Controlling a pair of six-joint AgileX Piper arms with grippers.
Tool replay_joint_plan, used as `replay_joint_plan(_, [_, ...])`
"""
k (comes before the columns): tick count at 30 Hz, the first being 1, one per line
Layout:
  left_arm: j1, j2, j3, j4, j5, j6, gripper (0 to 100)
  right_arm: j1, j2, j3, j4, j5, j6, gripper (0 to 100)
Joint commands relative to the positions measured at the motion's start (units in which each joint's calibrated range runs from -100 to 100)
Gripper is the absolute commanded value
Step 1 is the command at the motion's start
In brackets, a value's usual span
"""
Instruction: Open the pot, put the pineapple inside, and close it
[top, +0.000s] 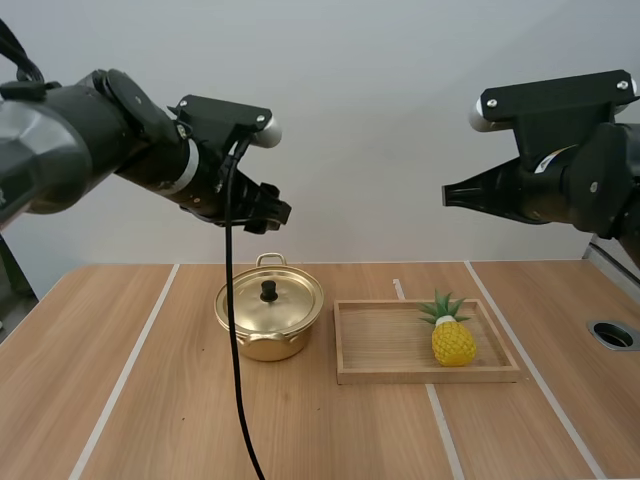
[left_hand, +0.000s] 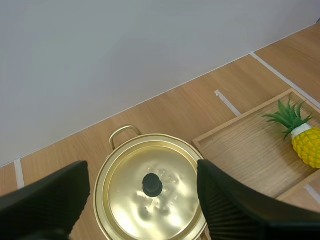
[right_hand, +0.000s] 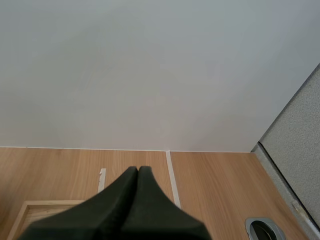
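worktop (top: 120, 400) is bearing wooden tray (top: 385, 345) just right of lidded pot (top: 252, 347) | pineapple (top: 453, 338) is lying in tray's right end | left jaws are hovering spread above lid (top: 295, 298) | right jaws are hanging clenched, empty

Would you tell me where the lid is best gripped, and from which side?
Grip the black knob at the centre of the lid, coming straight down from above. The lid lies flat on the pot, a smooth shallow dome whose rim offers little purchase; the knob alone stands proud. The left gripper hangs over it, jaws open, so I would judge it well placed.
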Motion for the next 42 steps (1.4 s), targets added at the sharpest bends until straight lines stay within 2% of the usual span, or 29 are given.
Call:
replay_joint_plan(1, [0.03, -0.10, 2.91, -3.89, -5.89, 2.69, 99, -0.20, -0.24, -0.44, -0.52, -0.45, -0.31, 0])
replay_joint_plan(7, [0.03, 2.04, 7.45, -9.70, -10.31, 7.67, 99, -0.20, -0.24, -0.44, -0.52, -0.29, -0.31, 0])
replay_joint_plan(21, [-0.06, 16.65, 7.55, -9.81, -10.65, 9.46, 99, -0.20, -0.24, -0.44, 0.00, 4.69, -0.31, 0])
replay_joint_plan(42, [-0.14, 23.40, 7.02, -12.80, -9.98, 11.44, 99, -0.20, -0.24, -0.44, 0.32, 4.88, -0.31, 0])
